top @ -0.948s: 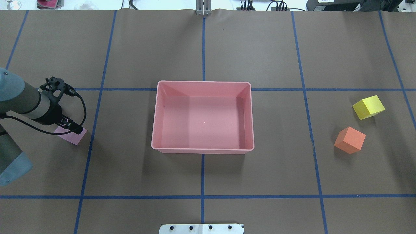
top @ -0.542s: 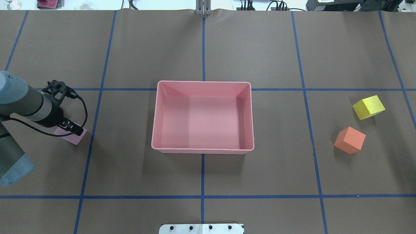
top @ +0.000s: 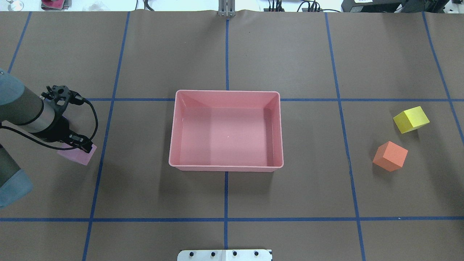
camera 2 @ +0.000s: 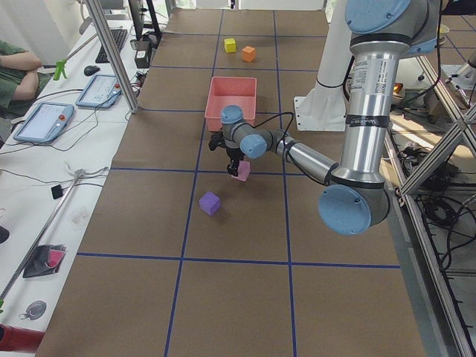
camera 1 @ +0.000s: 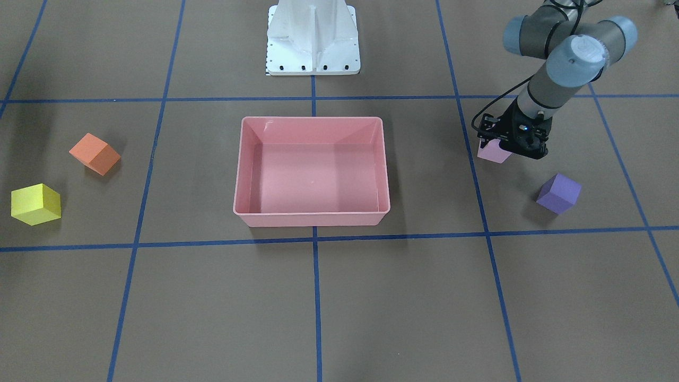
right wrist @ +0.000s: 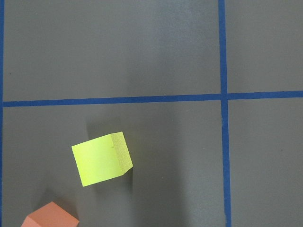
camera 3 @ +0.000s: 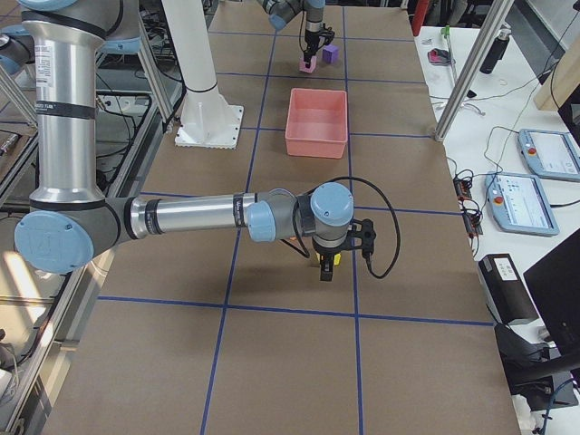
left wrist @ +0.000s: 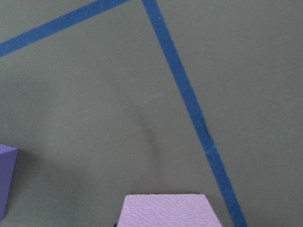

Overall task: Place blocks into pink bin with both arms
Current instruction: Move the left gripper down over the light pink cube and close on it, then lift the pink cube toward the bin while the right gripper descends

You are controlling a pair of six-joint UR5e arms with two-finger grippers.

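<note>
My left gripper (top: 80,144) (camera 1: 509,146) is shut on the pale pink-lilac block (top: 78,155) (camera 1: 492,153) and holds it just above the table, left of the pink bin (top: 226,168). The block fills the bottom edge of the left wrist view (left wrist: 168,210). The purple block (camera 1: 558,193) lies close by and is hidden in the overhead view. The yellow block (top: 411,119) and the orange block (top: 390,156) lie right of the bin. My right gripper (camera 3: 324,272) hangs high above the yellow block (right wrist: 102,158); I cannot tell whether it is open or shut.
The bin (camera 1: 312,218) holds nothing. The white pedestal (camera 1: 313,37) stands behind it on the robot's side. Blue tape lines cross the brown table cover. Operators' tablets (camera 2: 44,119) lie on a side bench beyond the table.
The left arm has drawn back slightly toward the robot. The pink-lilac block has shifted with the gripper and looks a little larger, raised off the table. The other blocks have not moved.
</note>
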